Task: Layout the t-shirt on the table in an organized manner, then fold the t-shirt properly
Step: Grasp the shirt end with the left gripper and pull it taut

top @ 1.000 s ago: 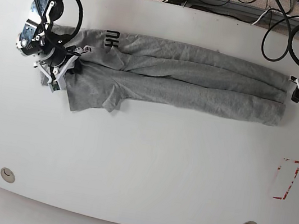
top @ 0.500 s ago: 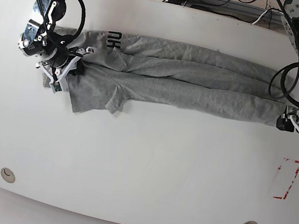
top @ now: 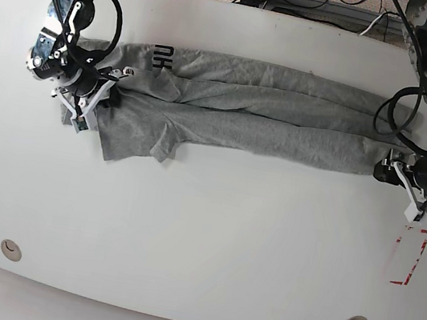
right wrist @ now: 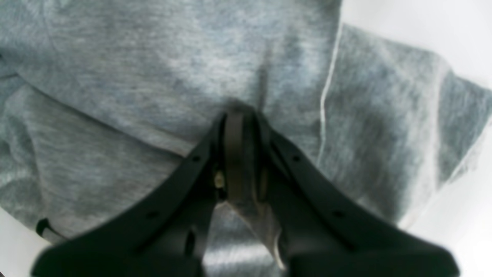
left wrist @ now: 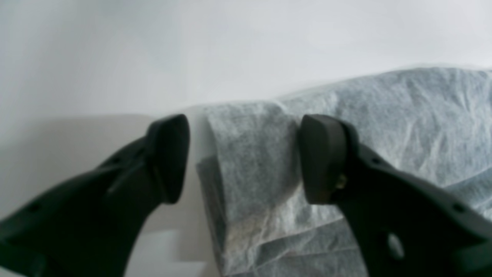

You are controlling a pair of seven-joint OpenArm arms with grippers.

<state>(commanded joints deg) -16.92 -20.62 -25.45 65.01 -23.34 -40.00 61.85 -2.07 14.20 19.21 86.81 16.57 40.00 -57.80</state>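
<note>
Left end effector (top: 402, 188) now lower at the t-shirt's (top: 268, 120) end, fingers spread astride a fold, right end effector (top: 93, 96) clenched on cloth, shirt stretched lengthwise across the white tabletop (top: 209, 240)

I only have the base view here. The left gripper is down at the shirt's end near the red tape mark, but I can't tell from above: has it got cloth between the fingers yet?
Observer: Not gripped. In the left wrist view the left gripper stands open, with a folded corner of the t-shirt in the gap between its fingers.
Operator: And the right one, holding or just resting?
Observer: Holding. The right wrist view shows the right gripper shut on a pinch of grey fabric.
Operator: Anything under the left fingers besides the shirt?
Observer: Only bare white table beside and behind the corner.
</note>
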